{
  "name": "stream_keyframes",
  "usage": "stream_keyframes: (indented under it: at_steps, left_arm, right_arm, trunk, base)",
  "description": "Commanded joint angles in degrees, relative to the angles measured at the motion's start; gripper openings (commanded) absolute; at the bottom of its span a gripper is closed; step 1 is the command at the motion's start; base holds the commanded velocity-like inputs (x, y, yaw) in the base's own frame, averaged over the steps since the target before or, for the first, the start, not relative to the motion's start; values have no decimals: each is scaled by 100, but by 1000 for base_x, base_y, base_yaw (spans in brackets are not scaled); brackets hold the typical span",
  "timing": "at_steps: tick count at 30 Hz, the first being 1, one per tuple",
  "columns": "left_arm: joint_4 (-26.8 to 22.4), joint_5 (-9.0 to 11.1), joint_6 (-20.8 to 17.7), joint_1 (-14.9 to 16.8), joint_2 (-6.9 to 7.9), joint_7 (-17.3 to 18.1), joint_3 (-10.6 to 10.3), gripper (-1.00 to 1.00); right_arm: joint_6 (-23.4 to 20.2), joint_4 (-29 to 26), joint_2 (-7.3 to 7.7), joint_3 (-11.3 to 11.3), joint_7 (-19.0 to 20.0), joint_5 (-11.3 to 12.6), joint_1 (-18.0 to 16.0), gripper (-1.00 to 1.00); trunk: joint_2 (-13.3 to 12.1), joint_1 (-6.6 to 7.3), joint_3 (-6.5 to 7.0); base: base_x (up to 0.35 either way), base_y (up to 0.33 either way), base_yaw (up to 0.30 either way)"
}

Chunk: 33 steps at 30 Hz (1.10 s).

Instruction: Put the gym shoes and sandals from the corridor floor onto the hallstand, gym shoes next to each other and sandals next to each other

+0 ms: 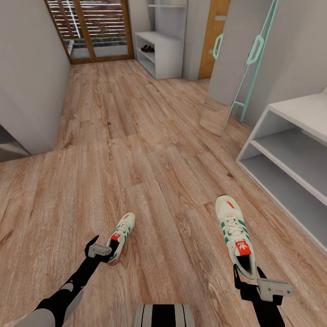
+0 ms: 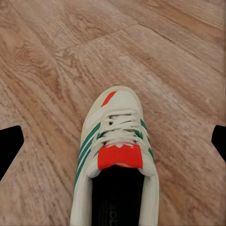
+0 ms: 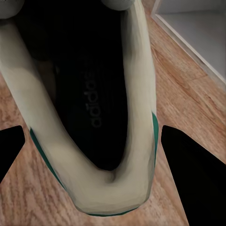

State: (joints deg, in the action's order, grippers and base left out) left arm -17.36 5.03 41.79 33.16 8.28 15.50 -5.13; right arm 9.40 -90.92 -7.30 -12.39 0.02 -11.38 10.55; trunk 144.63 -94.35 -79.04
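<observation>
Judging by their build, both gym shoes lie light and soft-walled on the corridor floor [image 1: 136, 150]; your open left hand [image 1: 102, 251] straddles the left shoe's [image 1: 121, 237] heel, your open right hand [image 1: 254, 284] the right shoe's [image 1: 235, 235]. Pinch each firm heel collar.

Just ahead of the left gripper [image 1: 105, 248], a matt white gym shoe [image 1: 121, 238] with cloth laces rests on the corridor floor [image 1: 136, 150], knotty wood-grain planks faintly glossy.
</observation>
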Motion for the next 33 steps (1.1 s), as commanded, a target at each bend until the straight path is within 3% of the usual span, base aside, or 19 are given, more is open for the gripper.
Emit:
stream_keyframes:
  at_steps: [1, 33]
  left_arm:
    - [0, 1, 0, 0, 0, 1, 1, 100]
    - [31, 4, 36, 7, -96, 60, 3, 100]
  right_arm:
    - [0, 0, 0, 0, -2, 0, 0, -100]
    - [0, 4, 0, 0, -2, -4, 0, -100]
  trunk:
    - [0, 0, 0]
    - [0, 0, 0]
  base:
    - [0, 0, 0]
    - [0, 0, 0]
